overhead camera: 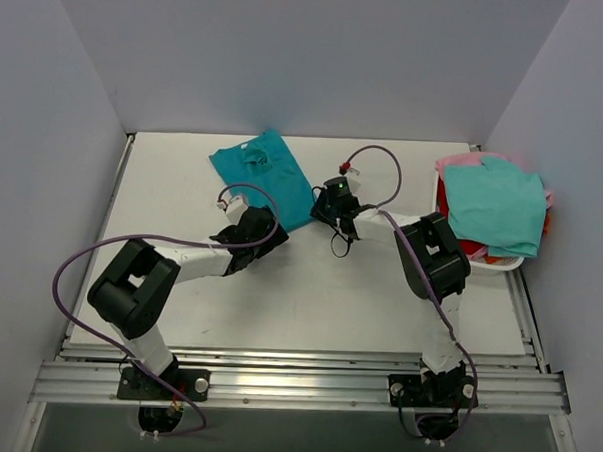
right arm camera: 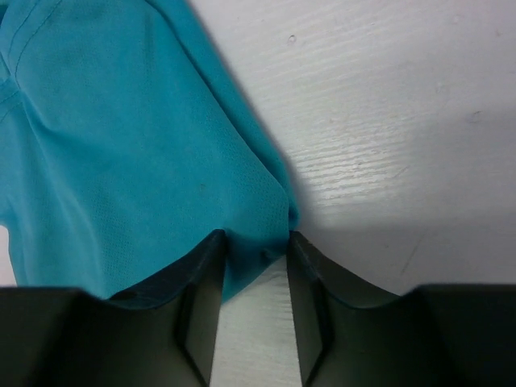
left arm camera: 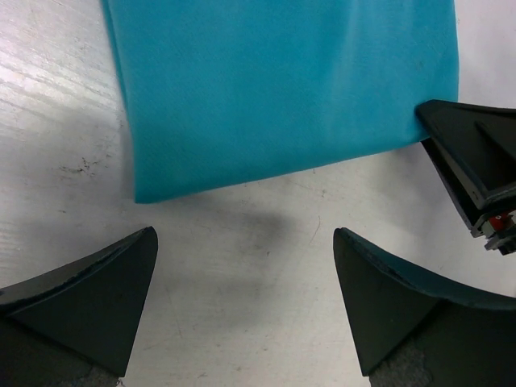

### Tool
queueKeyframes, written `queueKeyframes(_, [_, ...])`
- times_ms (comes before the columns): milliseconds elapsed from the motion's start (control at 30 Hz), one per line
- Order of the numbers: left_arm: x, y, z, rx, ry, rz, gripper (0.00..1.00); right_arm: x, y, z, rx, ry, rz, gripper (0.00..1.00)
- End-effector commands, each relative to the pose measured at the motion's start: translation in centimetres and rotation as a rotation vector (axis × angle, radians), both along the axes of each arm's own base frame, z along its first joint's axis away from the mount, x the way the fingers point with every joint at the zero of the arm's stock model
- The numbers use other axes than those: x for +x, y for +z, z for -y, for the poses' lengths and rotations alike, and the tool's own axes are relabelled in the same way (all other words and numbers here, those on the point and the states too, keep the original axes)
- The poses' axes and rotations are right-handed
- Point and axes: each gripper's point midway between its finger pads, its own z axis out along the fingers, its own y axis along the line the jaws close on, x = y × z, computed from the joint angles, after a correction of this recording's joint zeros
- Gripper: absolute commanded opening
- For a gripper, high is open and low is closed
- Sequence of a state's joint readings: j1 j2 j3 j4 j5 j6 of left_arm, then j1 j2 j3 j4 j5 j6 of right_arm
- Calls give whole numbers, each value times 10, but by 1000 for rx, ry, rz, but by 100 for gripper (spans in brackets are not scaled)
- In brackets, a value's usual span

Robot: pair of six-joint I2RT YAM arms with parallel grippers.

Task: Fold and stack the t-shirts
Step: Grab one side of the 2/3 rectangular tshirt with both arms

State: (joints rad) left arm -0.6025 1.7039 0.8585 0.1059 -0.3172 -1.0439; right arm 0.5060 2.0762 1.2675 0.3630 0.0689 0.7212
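The deep teal-blue t-shirt (overhead camera: 264, 174) lies folded lengthwise on the white table (overhead camera: 183, 181), slanting from the back centre toward the middle. My right gripper (overhead camera: 322, 209) is at its near right corner, and its jaws are closed narrowly on a bunched bit of the cloth (right arm camera: 161, 145), low against the table. My left gripper (overhead camera: 269, 228) is open and empty just short of the shirt's near edge (left arm camera: 282, 89), with bare table between its fingertips (left arm camera: 137, 258). The right gripper's finger (left arm camera: 476, 161) shows at the shirt's corner in the left wrist view.
A white basket (overhead camera: 500, 263) stands at the right edge, holding a lighter aqua-green shirt (overhead camera: 498, 205) on top, with pink (overhead camera: 460, 160) and red (overhead camera: 443, 204) cloth under it. Grey walls close in the table on three sides. Purple cables loop off both arms.
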Motion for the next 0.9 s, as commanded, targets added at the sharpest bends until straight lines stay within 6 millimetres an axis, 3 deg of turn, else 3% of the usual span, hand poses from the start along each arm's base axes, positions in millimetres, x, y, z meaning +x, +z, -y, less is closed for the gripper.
queueKeyframes(0, [8, 21, 3, -46, 56, 58, 99, -5, -10, -8, 1, 15, -7, 30])
queueKeyframes(267, [1, 6, -2, -14, 114, 41, 100, -7, -15, -7, -4, 20, -14, 18])
queueKeyframes(467, [-7, -6, -27, 45, 235, 26, 100, -11, -14, 0, -20, 13, -14, 8])
queueKeyframes(700, [-6, -31, -31, 74, 283, -4, 87, -17, -15, 2, -20, 15, -21, 5])
queueKeyframes(867, [0, -38, -31, 92, 300, -3, 79, -20, -17, 4, -23, 17, -23, 3])
